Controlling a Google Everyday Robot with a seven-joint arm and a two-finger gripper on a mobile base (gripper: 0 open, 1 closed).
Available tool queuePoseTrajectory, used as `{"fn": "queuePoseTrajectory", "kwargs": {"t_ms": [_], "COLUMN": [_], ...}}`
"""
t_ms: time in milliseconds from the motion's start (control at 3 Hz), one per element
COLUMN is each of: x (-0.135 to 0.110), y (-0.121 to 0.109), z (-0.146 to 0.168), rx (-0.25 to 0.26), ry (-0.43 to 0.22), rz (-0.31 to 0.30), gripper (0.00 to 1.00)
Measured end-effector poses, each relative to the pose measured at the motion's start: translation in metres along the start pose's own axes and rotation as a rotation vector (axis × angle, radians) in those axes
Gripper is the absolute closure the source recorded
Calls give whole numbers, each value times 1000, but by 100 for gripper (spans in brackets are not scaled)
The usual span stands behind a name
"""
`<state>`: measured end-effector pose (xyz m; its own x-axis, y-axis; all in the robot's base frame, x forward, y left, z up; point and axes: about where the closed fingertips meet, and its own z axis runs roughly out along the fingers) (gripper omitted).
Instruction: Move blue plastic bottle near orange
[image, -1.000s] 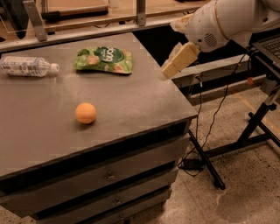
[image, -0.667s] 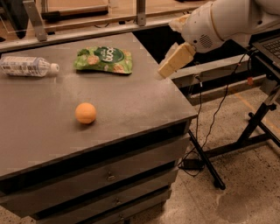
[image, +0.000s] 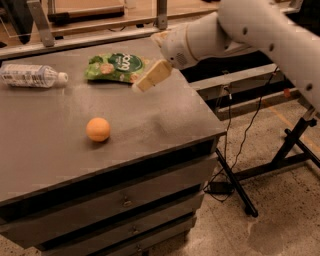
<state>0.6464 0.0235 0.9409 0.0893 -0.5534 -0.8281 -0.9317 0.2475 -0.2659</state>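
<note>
The blue plastic bottle (image: 31, 76) lies on its side at the far left of the grey tabletop (image: 165, 117), white cap pointing right. The orange (image: 98, 129) sits toward the front of the table, well apart from the bottle. My gripper (image: 150, 78) hangs above the table's back right part, just right of the green snack bag, tan fingers pointing down-left. It holds nothing and is far from the bottle.
A green snack bag (image: 116, 67) lies at the back middle of the table. The table has drawers below its front edge. A black stand with cables (image: 250, 150) is on the floor to the right. A metal rail runs behind the table.
My arm has swung left, from beyond the table's right edge to above the table next to the snack bag. The bottle, orange and bag have not moved.
</note>
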Motion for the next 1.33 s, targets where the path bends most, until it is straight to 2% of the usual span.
{"fn": "queuePoseTrajectory", "kwargs": {"t_ms": [333, 667, 1000, 1333], "x": [-16, -35, -47, -55], "y": [-13, -21, -24, -21], "z": [53, 96, 129, 166], "rx": [-49, -87, -86, -67], "ry": [-115, -196, -196, -175], "rz": [-22, -37, -26, 45], "gripper": [0, 0, 0, 0]}}
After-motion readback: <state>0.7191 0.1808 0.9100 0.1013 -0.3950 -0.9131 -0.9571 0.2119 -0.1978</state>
